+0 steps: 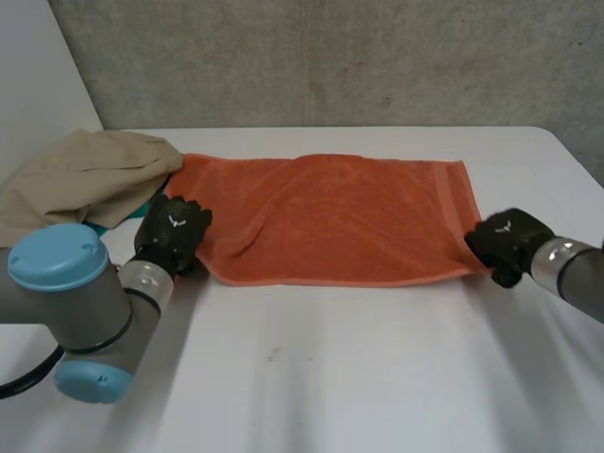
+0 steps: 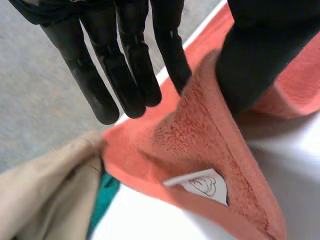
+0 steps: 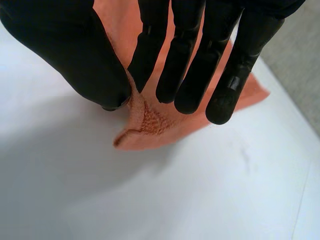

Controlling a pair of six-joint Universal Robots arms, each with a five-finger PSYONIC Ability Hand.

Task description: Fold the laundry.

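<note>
An orange towel (image 1: 340,217) lies spread flat across the white table (image 1: 330,377), with a long crease left of its middle. My left hand (image 1: 173,231) is at the towel's near left corner. In the left wrist view a ridge of the towel (image 2: 200,145) stands up between the thumb and the straight fingers (image 2: 125,60), pinched there; a white label (image 2: 202,184) shows on the hem. My right hand (image 1: 505,243) is at the near right corner. There its thumb (image 3: 75,45) and straight fingers pinch a raised bit of the towel's corner (image 3: 150,125).
A beige garment (image 1: 90,175) is heaped at the table's far left, touching the towel's left end, with a strip of teal cloth (image 2: 102,200) under it. A grey wall runs behind the table.
</note>
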